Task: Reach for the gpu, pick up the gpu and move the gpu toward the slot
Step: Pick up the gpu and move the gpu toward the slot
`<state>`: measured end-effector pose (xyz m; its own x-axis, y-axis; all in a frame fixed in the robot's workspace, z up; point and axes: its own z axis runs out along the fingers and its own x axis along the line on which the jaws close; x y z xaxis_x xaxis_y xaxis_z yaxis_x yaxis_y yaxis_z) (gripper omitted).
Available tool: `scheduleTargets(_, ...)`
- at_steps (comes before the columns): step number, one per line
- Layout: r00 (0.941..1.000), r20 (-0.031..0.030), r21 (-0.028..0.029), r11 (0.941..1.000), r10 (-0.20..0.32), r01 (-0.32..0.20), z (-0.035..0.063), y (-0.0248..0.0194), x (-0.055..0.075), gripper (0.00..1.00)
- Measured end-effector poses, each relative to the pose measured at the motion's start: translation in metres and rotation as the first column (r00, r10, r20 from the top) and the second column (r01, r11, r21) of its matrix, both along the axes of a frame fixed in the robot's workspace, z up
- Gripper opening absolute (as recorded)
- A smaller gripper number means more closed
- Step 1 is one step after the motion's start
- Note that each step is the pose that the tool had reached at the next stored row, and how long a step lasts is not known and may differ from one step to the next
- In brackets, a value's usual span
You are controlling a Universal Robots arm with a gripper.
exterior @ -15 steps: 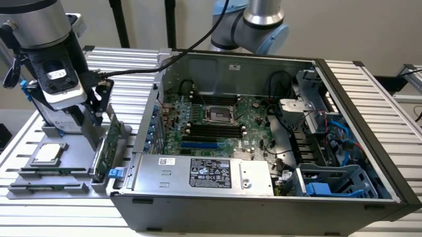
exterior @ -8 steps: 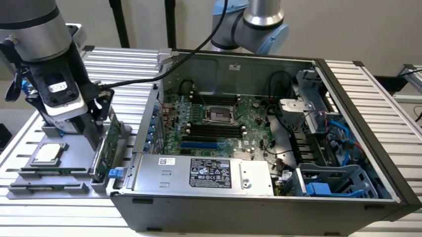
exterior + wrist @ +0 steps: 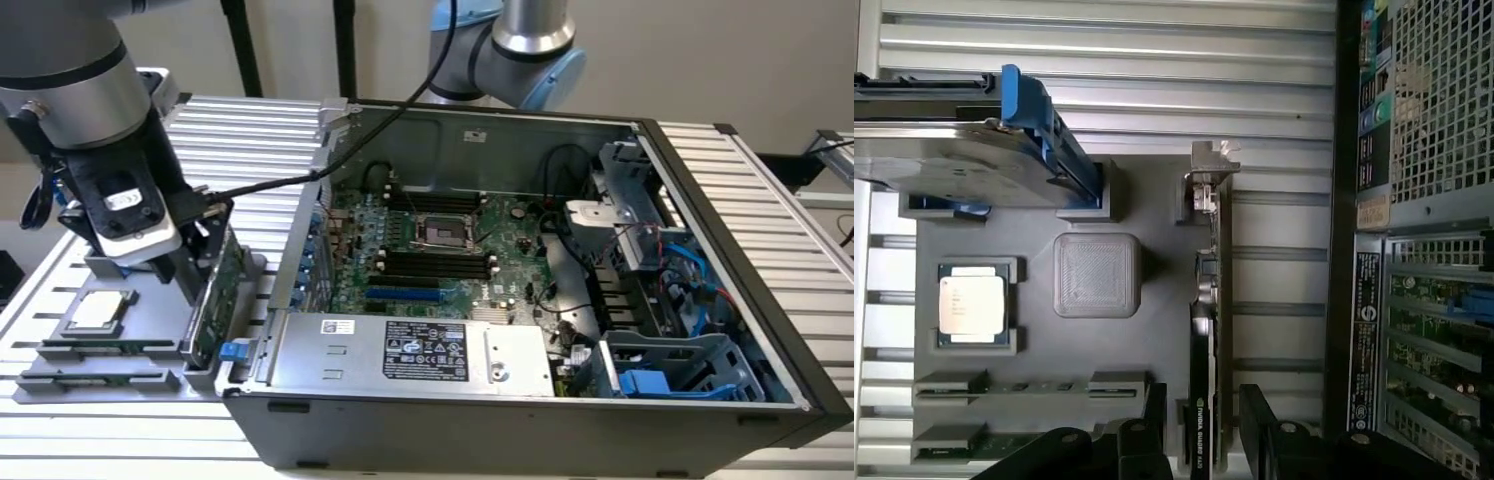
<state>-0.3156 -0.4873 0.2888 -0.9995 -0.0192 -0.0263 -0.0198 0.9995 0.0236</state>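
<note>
While upright, gpu (image 3: 1211, 300) between parted fingers (image 3: 1257, 415).

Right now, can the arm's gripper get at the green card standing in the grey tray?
Probably yes: the gripper is right at the gpu, an open finger on either side of the card's edge, nothing between. The hard drive sits well aside.

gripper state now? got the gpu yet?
Gripper: open, one finger on each side of the edge-on gpu, a gap showing beside the card; not clamped on it.
</note>
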Motion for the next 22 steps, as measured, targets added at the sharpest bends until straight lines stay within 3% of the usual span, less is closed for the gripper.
scheduleTargets(15,1.0,0.0,0.0,1.0,0.0,0.0,-0.0273,0.0003,0.004,0.42)
scheduleTargets(22,1.0,0.0,0.0,1.0,0.0,0.0,-0.0397,0.007,0.004,0.42)
